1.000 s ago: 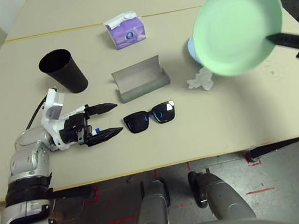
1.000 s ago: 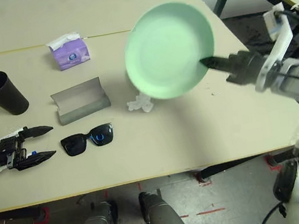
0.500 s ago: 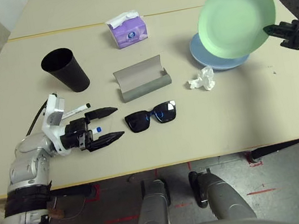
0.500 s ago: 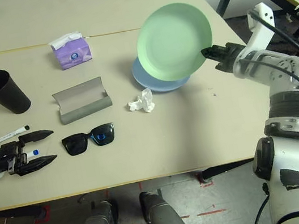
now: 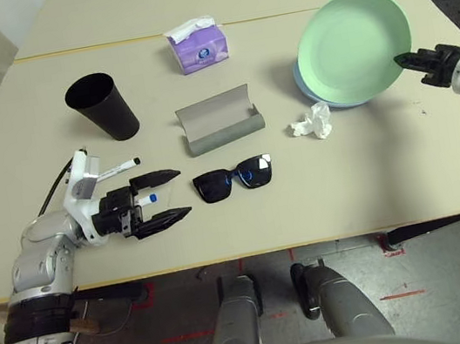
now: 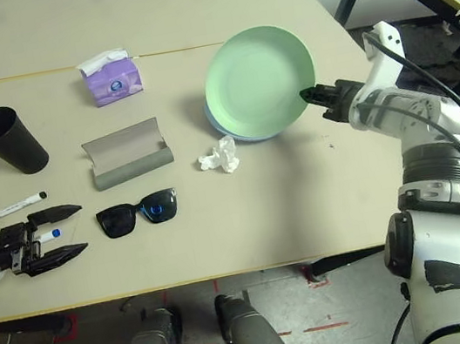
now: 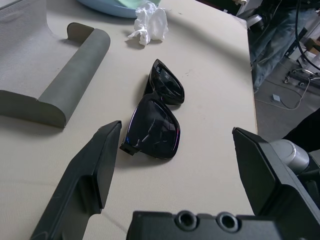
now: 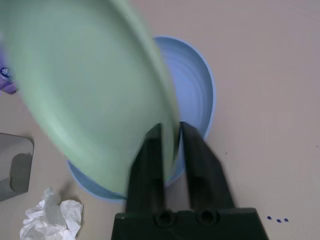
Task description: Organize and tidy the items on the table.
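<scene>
- Green is the plate [image 5: 354, 46] seen in the left eye view, held tilted by its rim at the right gripper [image 5: 407, 60], just above the blue plate [image 5: 325, 99] on the table [image 5: 372, 175]; the fingers look narrowly set on the rim, though whether they are loosening cannot be told
- Near the table's front left, the left gripper [image 5: 167, 197] is seen with its fingers spread wide and holding nothing, pointed at the black sunglasses [image 5: 233, 178], which lie a short way off
- Behind the sunglasses the open grey glasses case [image 5: 219, 119] is found, with the black cup [image 5: 101, 108] to its left, the purple tissue box [image 5: 198, 47] further back and the crumpled tissue [image 5: 311, 121] beside the plates; one white marker [image 5: 116, 168] lies by the left wrist
- From the right eye view the same layout is confirmed, the green plate overlapping the blue one
- In the left wrist view the sunglasses are seen folded flat, lenses up, between the lines of the two open fingers [image 7: 87, 172] but apart from them; the frame is judged light, stiff and glossy, so likely to slip, and the lenses easily scratched, so a hold across the bridge or the frame edge is advised
- In the right wrist view the plate's thin rim is seen between the fingers [image 8: 146, 165]; the plate is judged rigid, light and smooth, best held at the rim and lowered flat
</scene>
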Controlling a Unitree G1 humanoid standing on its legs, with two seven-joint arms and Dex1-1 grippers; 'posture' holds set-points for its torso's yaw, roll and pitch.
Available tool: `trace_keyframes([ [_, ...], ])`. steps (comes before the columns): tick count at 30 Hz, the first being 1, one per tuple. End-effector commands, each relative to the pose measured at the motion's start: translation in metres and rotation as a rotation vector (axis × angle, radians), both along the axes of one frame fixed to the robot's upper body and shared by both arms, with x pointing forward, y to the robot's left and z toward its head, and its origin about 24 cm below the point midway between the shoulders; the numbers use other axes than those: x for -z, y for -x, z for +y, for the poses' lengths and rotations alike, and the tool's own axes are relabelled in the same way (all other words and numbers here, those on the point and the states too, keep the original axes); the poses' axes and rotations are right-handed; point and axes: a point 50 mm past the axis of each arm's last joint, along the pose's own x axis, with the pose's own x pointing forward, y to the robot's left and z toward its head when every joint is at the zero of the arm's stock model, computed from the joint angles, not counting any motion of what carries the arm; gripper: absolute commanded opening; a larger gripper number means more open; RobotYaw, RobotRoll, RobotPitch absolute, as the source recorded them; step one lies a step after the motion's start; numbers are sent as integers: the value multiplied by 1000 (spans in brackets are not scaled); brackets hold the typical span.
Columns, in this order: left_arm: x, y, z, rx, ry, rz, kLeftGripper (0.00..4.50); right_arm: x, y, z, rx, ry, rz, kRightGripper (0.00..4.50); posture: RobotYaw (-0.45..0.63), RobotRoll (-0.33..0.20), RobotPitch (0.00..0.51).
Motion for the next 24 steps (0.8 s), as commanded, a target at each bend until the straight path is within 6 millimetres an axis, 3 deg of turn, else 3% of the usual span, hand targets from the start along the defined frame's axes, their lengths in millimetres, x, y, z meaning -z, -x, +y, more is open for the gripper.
trace_keyframes([
  [1, 2, 4, 0, -5, 4, 9, 4500, 1, -1, 0, 2, 5, 5, 1834, 30, 0, 233],
  [8, 3, 3, 0, -12, 11, 7, 4500, 0, -1, 0, 1, 2, -3, 4485, 30, 0, 231],
  [15, 1, 1, 4, -28, 4, 1, 4500, -7, 16, 3, -96, 56, -59, 4485, 22, 0, 233],
  [21, -5, -1, 18, -47, -16, -4, 4500, -4, 83, 11, -260, 304, -137, 4485, -14, 0, 245],
  [24, -6, -1, 20, -29, -30, 1, 4500, -4, 108, 16, -275, 346, -182, 4485, -30, 0, 250],
])
